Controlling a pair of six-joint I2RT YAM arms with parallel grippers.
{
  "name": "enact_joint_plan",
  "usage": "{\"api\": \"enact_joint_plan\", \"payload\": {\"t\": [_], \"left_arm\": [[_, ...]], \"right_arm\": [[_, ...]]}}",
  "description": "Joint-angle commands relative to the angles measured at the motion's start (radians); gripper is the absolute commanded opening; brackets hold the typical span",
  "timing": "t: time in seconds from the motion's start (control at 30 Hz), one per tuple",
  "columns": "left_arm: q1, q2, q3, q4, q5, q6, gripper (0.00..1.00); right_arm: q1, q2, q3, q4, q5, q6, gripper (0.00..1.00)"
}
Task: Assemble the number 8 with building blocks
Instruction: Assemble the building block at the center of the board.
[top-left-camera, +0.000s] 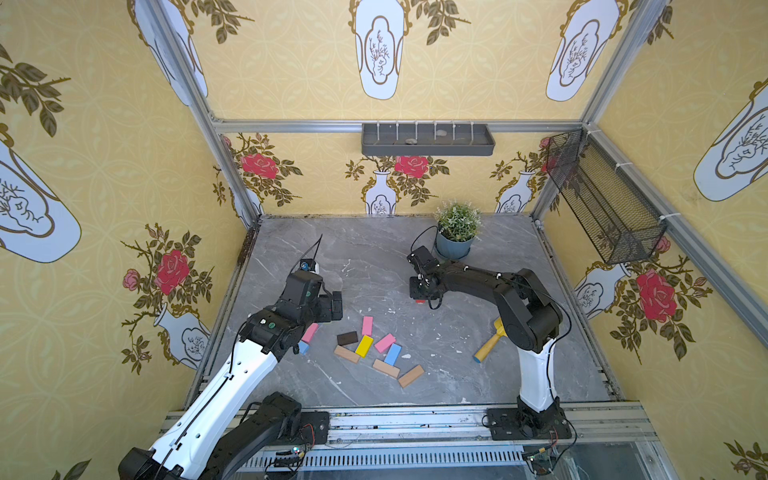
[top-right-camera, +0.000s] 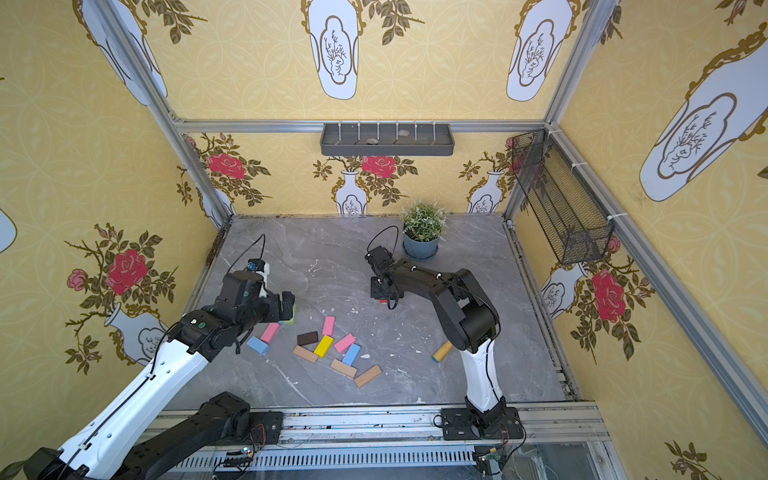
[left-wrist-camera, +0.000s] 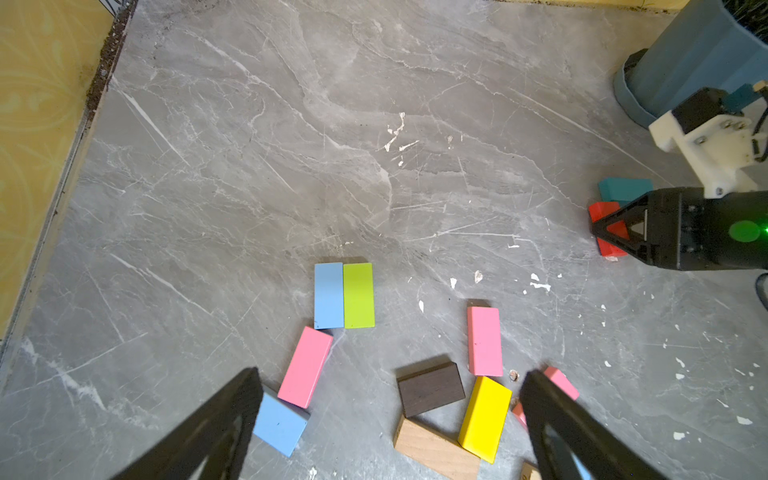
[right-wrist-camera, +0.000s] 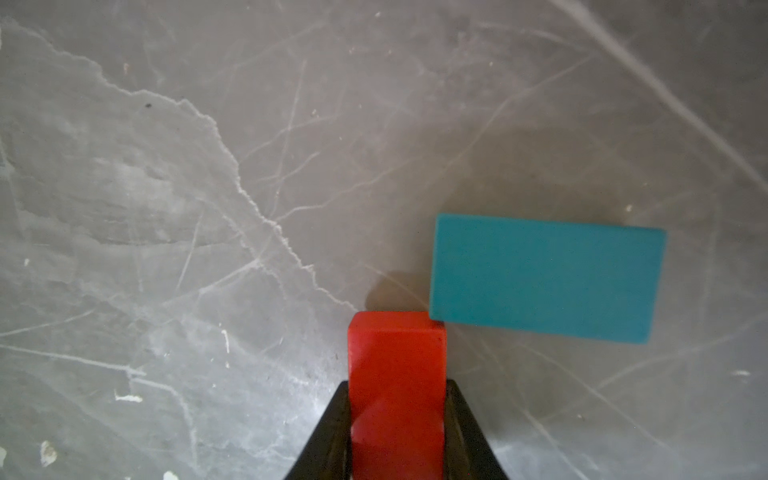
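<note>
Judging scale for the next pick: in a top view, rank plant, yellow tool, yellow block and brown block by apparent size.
1. plant
2. yellow tool, partly hidden by the right arm
3. yellow block and brown block look alike, so no ranking

The left pincer (left-wrist-camera: 390, 374) hangs angled downward, jaws spread wide; the right pincer (right-wrist-camera: 397, 415) points down, clamped on a red rectangular block (right-wrist-camera: 397, 353).

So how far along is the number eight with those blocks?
Barely started. Done: only the teal block lies flat apart from the loose blocks, seemingly as a first piece. In hand: the right end effector is shut on the red block, at the teal block's corner. The left end effector is open above the loose blocks. Left: no loop is formed; nearly every piece remains.
</note>
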Motion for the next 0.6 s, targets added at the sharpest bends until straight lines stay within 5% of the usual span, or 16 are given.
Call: {"api": "enact_joint_plan", "payload": {"t": [0.0,0.57], "left_arm": [[0.0,0.001,-0.006,-0.006,-0.008,-0.004,1.0],[0.0,0.002,-0.006,-0.006,-0.007,-0.004,1.0]], "right_arm": [[-0.004,0.024,-0.01,-0.074,-0.026,0.007,0.2],[-0.006,0.003,-0.03,-0.078,-0.017,0.04,0.26]]}}
